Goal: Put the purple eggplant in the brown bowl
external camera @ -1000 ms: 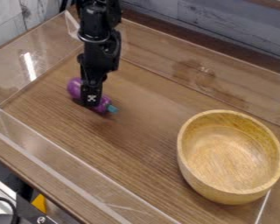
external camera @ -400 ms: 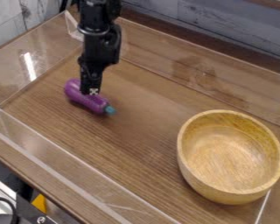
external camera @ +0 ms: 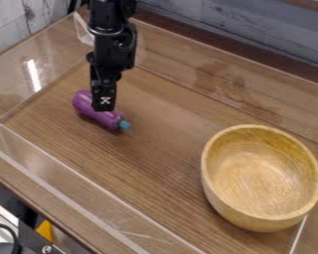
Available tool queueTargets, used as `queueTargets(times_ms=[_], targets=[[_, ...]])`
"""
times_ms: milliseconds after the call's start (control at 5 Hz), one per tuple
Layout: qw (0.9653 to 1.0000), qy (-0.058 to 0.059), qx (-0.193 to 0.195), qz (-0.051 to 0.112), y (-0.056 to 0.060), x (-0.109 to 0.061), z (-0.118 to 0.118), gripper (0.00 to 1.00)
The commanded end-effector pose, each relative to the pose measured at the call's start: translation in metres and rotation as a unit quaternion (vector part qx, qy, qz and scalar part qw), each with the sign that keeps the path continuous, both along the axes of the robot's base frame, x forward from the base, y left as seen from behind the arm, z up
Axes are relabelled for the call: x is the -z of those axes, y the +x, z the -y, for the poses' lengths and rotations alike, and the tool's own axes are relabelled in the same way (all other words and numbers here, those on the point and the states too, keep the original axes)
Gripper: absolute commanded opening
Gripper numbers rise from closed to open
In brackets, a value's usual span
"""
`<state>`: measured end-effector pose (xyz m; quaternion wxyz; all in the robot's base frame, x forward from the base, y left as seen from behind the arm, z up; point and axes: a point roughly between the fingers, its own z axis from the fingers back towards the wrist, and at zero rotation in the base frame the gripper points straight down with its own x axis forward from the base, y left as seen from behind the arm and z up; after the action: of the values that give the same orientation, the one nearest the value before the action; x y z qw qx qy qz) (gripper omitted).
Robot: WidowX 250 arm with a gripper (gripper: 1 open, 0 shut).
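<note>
My claw (external camera: 104, 100) hangs wide right over the purple eggplant (external camera: 98, 110), long axis running left-to-right, brown bowl (external camera: 262, 176) well apart.

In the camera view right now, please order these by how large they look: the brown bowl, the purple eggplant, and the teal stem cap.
1. the brown bowl, clearly the largest, at lower right.
2. the purple eggplant, much smaller, lying on the table below the gripper.
3. the teal stem cap, only the eggplant's small tip.
</note>
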<state>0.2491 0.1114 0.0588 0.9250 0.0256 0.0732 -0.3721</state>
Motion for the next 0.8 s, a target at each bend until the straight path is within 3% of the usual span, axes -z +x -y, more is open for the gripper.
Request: queueTargets(times_ms=[0,600], targets=[[0.9996,0.011,0.002,0.027,0.003,-0.01,-0.006,1.0],[0.9997,0.008,0.002,0.022,0.003,0.008,-0.008,1.0]])
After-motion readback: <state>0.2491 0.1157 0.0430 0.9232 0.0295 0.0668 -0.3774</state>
